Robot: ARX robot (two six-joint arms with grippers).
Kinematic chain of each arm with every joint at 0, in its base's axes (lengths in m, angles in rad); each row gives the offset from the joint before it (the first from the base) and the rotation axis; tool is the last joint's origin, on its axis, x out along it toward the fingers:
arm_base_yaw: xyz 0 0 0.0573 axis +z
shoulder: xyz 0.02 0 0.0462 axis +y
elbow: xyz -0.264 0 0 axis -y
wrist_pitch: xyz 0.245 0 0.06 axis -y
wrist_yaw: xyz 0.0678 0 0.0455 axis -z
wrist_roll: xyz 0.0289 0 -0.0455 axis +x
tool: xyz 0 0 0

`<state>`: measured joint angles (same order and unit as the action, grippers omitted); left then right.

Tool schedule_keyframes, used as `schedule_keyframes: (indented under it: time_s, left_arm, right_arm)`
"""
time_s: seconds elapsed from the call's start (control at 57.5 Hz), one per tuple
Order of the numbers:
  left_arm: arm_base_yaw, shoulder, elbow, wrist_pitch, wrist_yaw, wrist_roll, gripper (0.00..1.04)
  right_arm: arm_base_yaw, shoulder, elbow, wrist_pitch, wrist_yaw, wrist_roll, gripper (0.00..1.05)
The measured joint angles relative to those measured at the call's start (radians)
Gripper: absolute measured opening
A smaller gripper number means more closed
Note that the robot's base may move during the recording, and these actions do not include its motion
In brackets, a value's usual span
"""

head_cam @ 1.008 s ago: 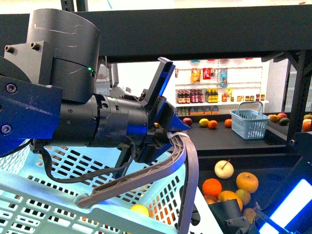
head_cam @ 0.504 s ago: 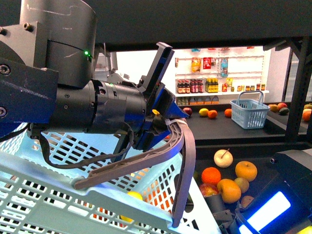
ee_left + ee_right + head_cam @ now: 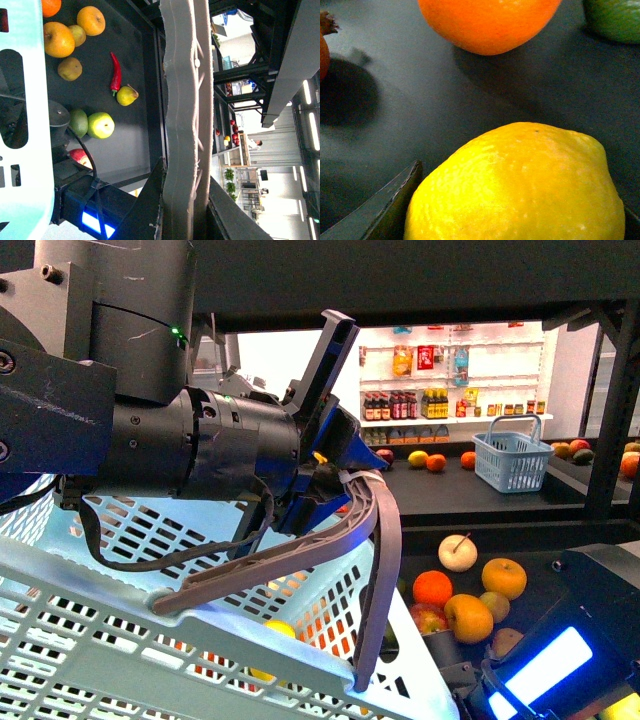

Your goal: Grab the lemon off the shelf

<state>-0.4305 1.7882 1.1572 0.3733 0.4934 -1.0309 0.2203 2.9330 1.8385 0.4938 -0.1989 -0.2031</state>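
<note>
Pushed further left since a second ago, in under the basket (image 3: 120, 640) corner: right arm (image 3: 545, 670) with its blue light. Nearest in, left pincer (image 3: 338, 480) clamped tight on the grey handle (image 3: 378, 570), carrying that basket. Lower down, through the right wrist camera, lemon (image 3: 520, 185) filling the shot, sitting on the dark shelf (image 3: 420, 105) board. Right pincer (image 3: 515, 215) spread to either side of it, one finger (image 3: 385, 212) right at the rind; squeezing or just touching, cannot tell. Judging the fruit: firm, fairly light, waxy skin, likely to slip and roll. Best taken across the fat middle, not the tapered ends, with a modest squeeze and a straight lift. Just beyond, orange (image 3: 487, 22) close but apart, so probably room to rise without a nudge. Further back, cream apple (image 3: 458, 552) among the pile, then small blue basket (image 3: 510, 462), and far off, bottles (image 3: 420, 405) on white racks.
</note>
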Motion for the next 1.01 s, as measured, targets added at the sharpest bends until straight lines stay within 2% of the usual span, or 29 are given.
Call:
schedule_keyframes:
  time_s: [0.278,0.487,0.661,0.835,1.008]
  left_arm:
    - [0.0,0.0,0.0,0.0,0.007,-0.011,0.12]
    - [0.0,0.0,0.0,0.0,0.003,-0.012,0.12]
    - [0.0,0.0,0.0,0.0,0.003,-0.013,0.12]
    - [0.0,0.0,0.0,0.0,0.004,-0.014,0.12]
    - [0.0,0.0,0.0,0.0,0.003,-0.014,0.12]
  right_arm:
    - [-0.091,-0.259,-0.324,0.154,-0.043,-0.028,0.84]
    - [-0.198,-0.443,-0.566,0.2,-0.086,-0.109,0.84]
    - [-0.271,-0.579,-0.688,0.221,-0.107,-0.131,0.84]
    - [-0.291,-0.756,-0.725,0.233,-0.126,-0.045,0.84]
    - [-0.244,-0.899,-0.724,0.208,-0.135,0.095,0.84]
